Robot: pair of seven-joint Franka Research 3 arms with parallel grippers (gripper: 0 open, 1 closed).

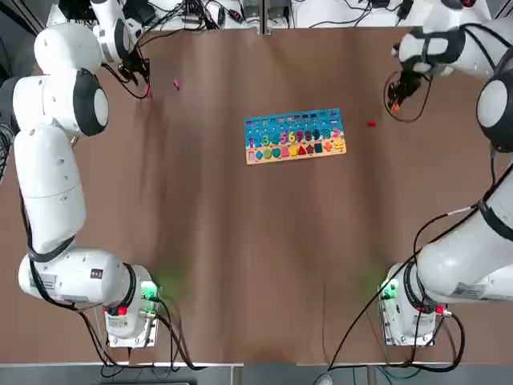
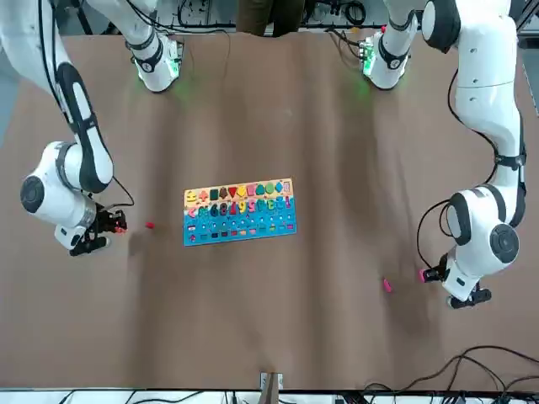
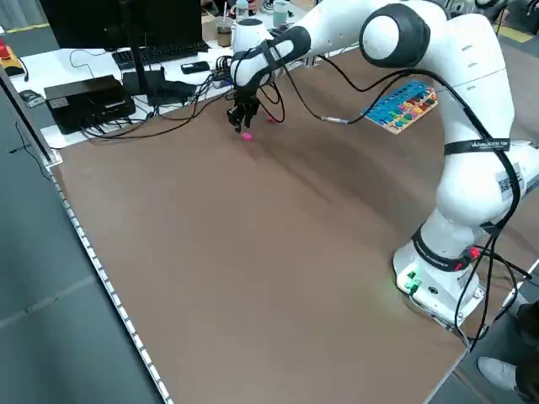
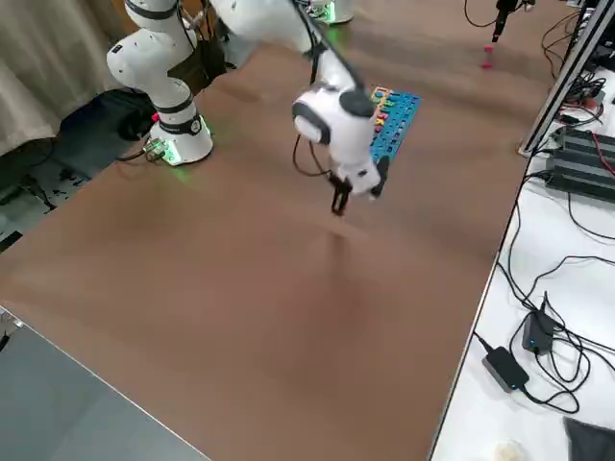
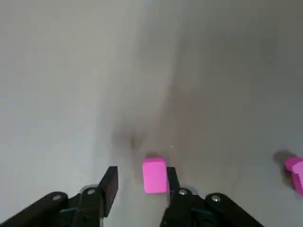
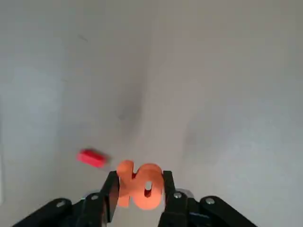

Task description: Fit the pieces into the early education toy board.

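The early education toy board lies flat at the table's far middle, its blue band on the far side. At the far left my left gripper stands low over the table. Its jaws are half open above a pink piece, which lies on the table. A second pink piece lies just to its right. At the far right my right gripper is shut on the orange 10 piece. The red piece lies on the table between that gripper and the board.
Black boxes, a keyboard and cables sit on the white bench beyond the table's far edge. Both arm bases stand at the near edge. Bare brown tabletop spreads between the bases and the board.
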